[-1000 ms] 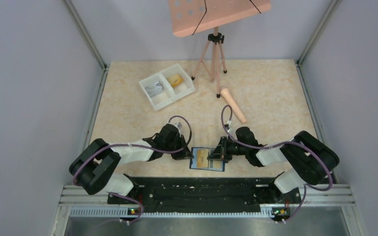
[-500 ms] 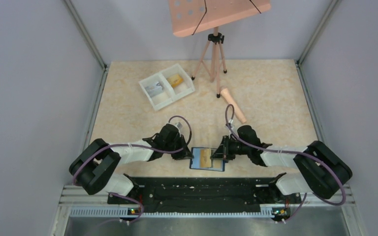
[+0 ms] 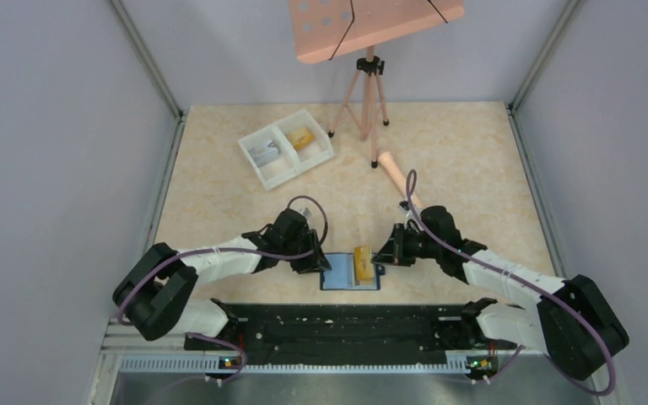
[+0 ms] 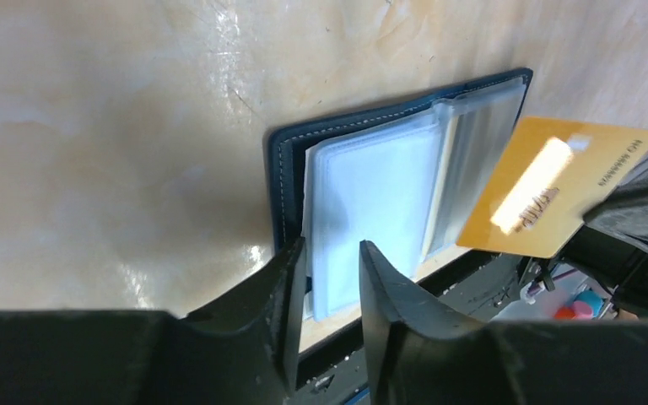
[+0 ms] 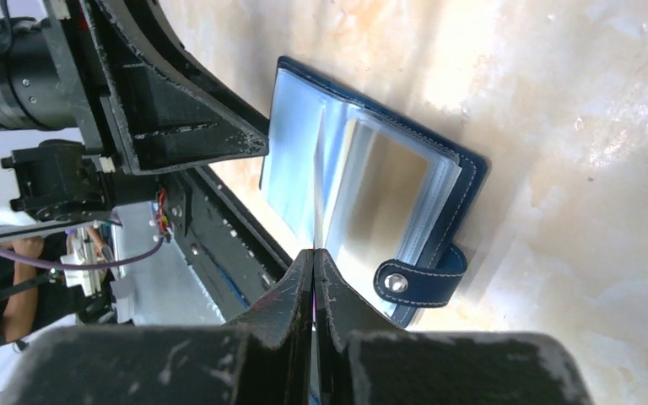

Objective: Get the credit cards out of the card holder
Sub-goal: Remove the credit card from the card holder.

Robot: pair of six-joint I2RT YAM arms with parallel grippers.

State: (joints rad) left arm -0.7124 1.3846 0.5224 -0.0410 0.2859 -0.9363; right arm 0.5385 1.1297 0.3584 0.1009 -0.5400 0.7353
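Left wrist view, yellow card (image 4: 548, 190) pinched in right gripper (image 5: 314, 255), over card holder (image 4: 363, 202)

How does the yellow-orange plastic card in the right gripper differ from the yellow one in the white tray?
The held card is pinched by the right gripper over the open blue wallet; the tray card lies loose in the white tray. The held card is tilted, the tray card looks flat. Both are yellow-orange.
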